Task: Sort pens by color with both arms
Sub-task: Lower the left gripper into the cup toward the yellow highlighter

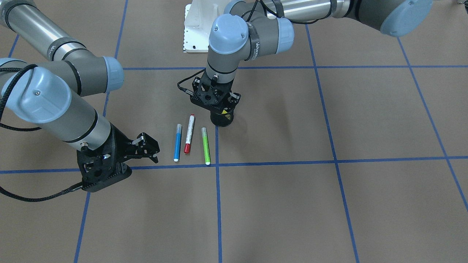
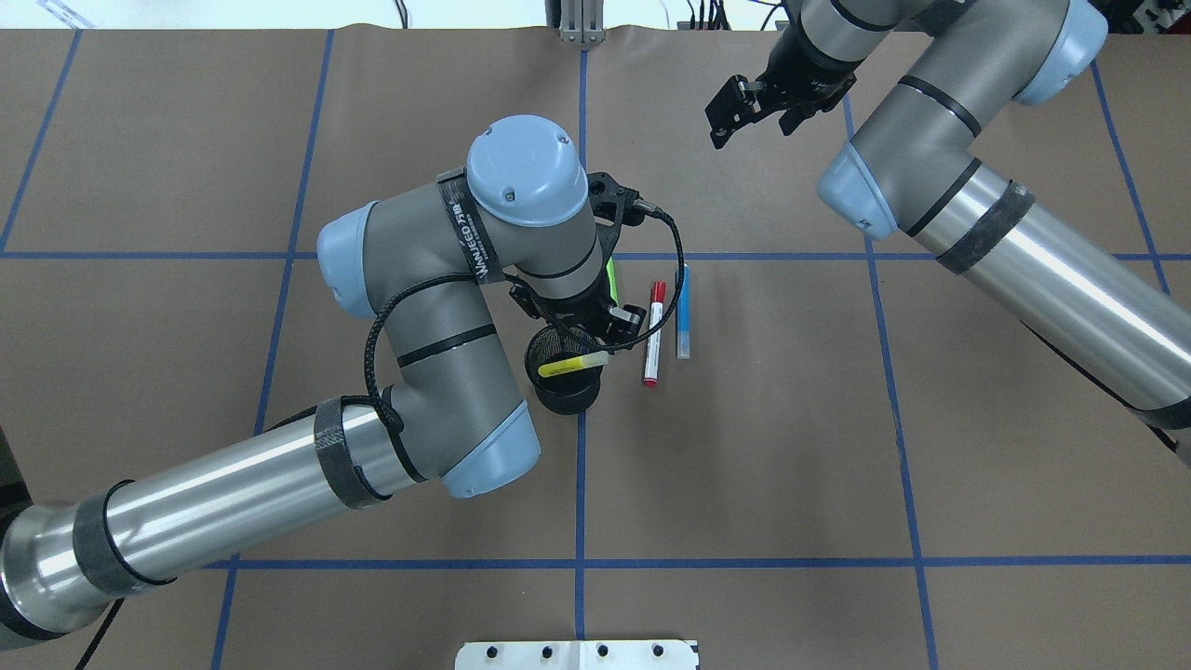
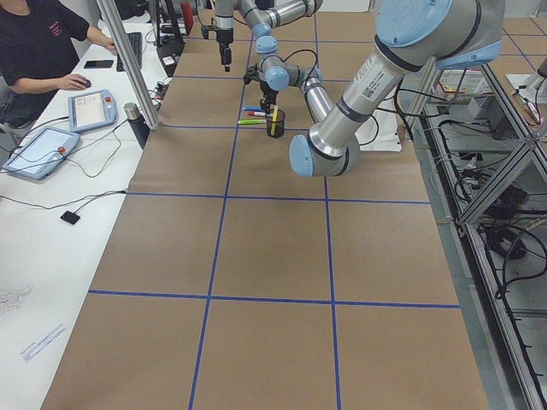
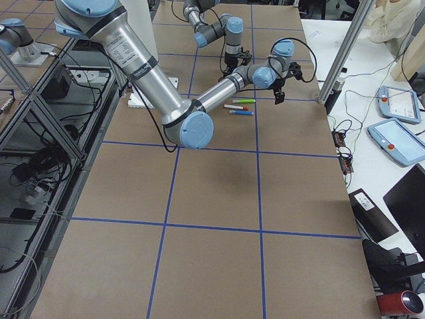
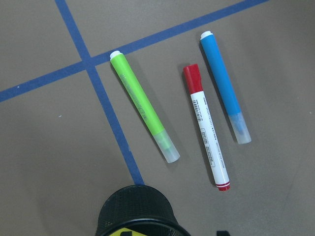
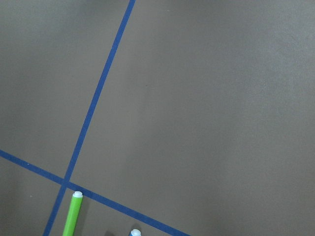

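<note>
The brown-papered bench (image 1: 329, 204) is carrying everything. The left arm (image 2: 447, 279) is bending over the middle, its left tool (image 2: 616, 324) hanging just above the black mesh cup (image 2: 563, 391); its jaws are standing part open. The right arm (image 2: 977, 205) is reaching in high, its right tool (image 1: 153, 150) gaping wide and carrying nothing, well away from the pens. The white pen (image 1: 189, 133) is lying between the blue one and the green pen (image 1: 206, 145), none touching. The yellow pen (image 2: 572, 363) is leaning in the cup.
</note>
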`<state>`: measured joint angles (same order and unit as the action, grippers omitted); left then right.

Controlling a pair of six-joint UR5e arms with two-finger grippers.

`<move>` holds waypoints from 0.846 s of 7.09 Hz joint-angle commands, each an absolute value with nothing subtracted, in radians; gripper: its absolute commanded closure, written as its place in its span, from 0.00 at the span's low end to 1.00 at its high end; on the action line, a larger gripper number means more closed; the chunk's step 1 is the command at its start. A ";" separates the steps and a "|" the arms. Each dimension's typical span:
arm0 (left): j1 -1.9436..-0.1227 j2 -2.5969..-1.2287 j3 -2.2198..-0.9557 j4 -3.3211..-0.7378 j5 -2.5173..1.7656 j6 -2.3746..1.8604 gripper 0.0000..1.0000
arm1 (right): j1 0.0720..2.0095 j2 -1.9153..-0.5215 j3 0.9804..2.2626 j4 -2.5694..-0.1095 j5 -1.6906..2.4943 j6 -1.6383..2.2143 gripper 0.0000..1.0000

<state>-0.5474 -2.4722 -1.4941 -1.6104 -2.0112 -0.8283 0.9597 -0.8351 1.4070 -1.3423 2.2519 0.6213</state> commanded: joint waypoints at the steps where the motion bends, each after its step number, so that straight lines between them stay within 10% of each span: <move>1: -0.548 -2.467 -1.502 -1.606 -2.010 -0.830 0.34 | 0.959 -0.834 1.407 -1.342 2.252 0.621 0.01; 6: -0.563 -2.465 -1.525 -1.582 -2.005 -0.830 0.35 | 0.957 -0.834 1.407 -1.342 2.252 0.621 0.01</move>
